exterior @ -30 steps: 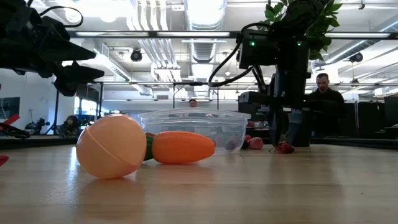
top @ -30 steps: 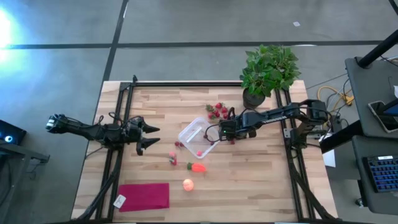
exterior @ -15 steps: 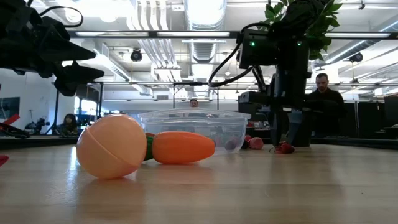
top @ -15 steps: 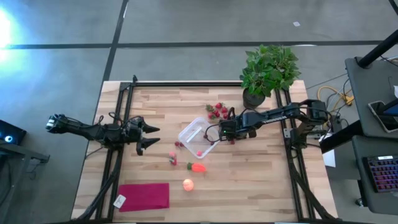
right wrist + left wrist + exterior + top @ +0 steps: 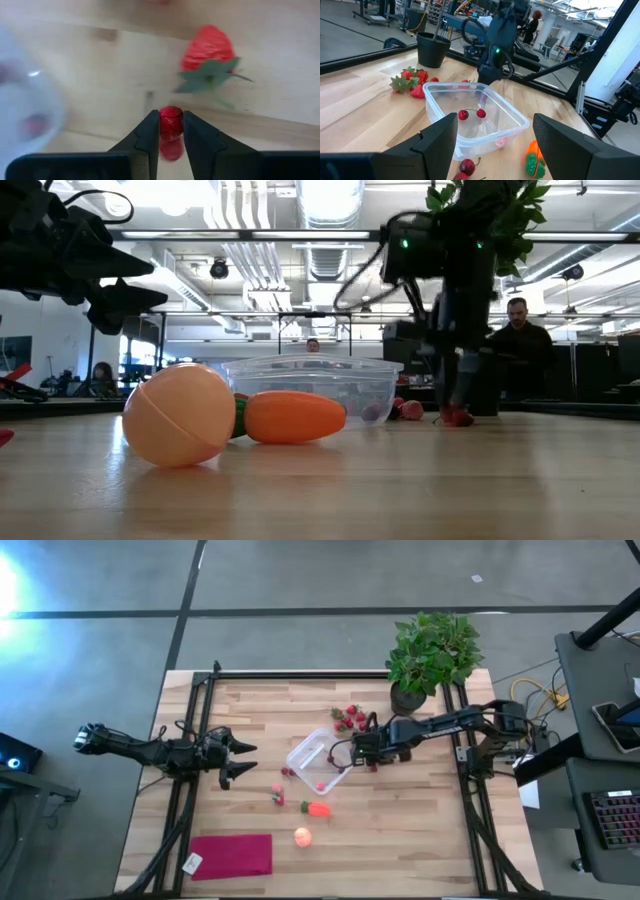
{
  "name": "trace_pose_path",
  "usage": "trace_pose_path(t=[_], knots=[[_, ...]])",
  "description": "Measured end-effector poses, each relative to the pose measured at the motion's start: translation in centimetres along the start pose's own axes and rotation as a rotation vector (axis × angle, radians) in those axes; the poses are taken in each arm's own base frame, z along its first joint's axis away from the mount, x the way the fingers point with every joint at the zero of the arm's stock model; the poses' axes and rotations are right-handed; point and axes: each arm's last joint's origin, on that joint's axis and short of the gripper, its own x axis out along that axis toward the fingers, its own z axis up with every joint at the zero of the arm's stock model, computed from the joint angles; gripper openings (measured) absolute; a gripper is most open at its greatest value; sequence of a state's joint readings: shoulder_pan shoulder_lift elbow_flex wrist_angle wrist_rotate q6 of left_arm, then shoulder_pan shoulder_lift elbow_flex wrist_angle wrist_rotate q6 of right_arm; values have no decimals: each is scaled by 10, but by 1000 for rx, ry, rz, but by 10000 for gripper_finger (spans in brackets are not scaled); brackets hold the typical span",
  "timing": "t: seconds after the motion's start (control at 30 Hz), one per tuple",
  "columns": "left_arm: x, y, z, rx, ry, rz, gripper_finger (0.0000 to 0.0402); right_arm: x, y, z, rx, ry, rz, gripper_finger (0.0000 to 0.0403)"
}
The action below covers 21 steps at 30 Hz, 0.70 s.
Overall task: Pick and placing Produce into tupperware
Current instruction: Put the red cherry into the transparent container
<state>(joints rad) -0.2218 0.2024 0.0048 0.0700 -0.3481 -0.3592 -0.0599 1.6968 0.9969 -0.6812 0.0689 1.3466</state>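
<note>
Red berry, orange carrot piece, clear tupperware, magenta cloth.

Setting was an open-plan robotics lab: exposed silver ceiling ducts, polished grey concrete floor, black metal equipment racks, a seated person at workstations beyond the pale wooden table.
</note>
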Motion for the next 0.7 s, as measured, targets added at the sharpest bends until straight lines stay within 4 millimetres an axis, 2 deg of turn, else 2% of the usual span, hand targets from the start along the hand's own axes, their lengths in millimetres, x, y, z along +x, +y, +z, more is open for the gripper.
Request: trace_pose_path(t=[0.13, 0.27, 0.4, 0.5, 0.7], knots=[[0, 0, 0, 0, 0, 0, 247, -30, 11, 2, -33, -24, 53, 74], [0, 0, 0, 0, 0, 0, 247, -74, 21, 2, -96, -53, 104, 73], [0, 0, 0, 0, 0, 0, 247, -107, 40, 4, -206, -100, 224, 79], [0, 0, -1, 19, 6, -3, 247, -114, 62, 13, -275, -143, 301, 87], [2, -2, -5, 608, 54, -109, 247, -78, 98, 22, -435, -35, 284, 117]])
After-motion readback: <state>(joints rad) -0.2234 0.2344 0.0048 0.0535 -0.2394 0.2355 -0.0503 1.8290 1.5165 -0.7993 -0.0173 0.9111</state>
